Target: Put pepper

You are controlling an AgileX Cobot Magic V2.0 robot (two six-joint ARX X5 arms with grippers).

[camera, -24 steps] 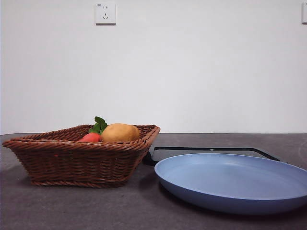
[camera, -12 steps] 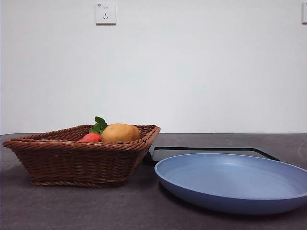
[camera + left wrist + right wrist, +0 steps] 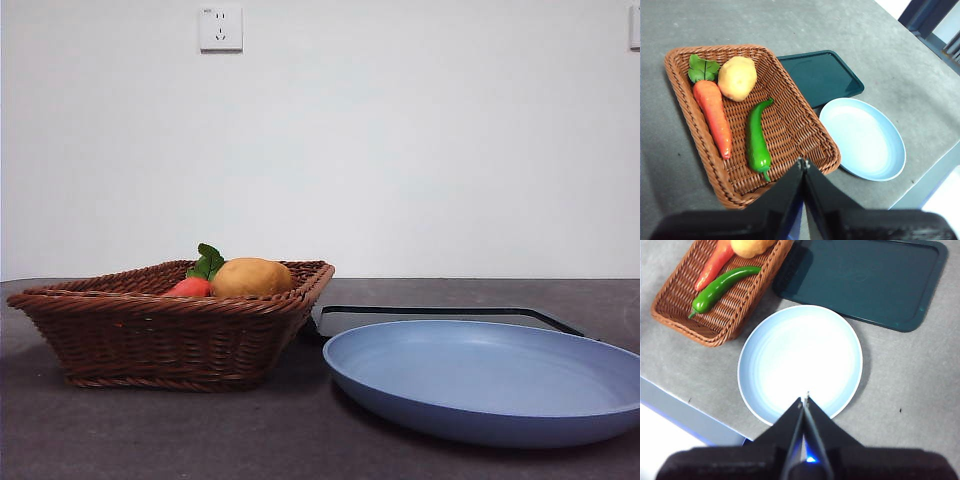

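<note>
The green pepper (image 3: pixel 757 138) lies in the brown wicker basket (image 3: pixel 805 130), beside an orange carrot (image 3: pixel 713 115) and a tan potato (image 3: pixel 737 77). In the right wrist view the pepper (image 3: pixel 720 286) shows in the same basket (image 3: pixel 675 305). From the front the basket wall (image 3: pixel 160 335) hides the pepper. My left gripper (image 3: pixel 803 164) hangs high on the near side of the basket, jaws shut and empty. My right gripper (image 3: pixel 805 399) hangs high on the near side of the blue plate (image 3: pixel 800 362), jaws shut and empty. Neither arm shows in the front view.
The blue plate (image 3: pixel 480 380) sits to the right of the basket, with a dark tray (image 3: pixel 440 312) behind it. The tray (image 3: pixel 865 280) lies flat on the grey table. The table's front edge (image 3: pixel 685 412) runs close to the plate and basket.
</note>
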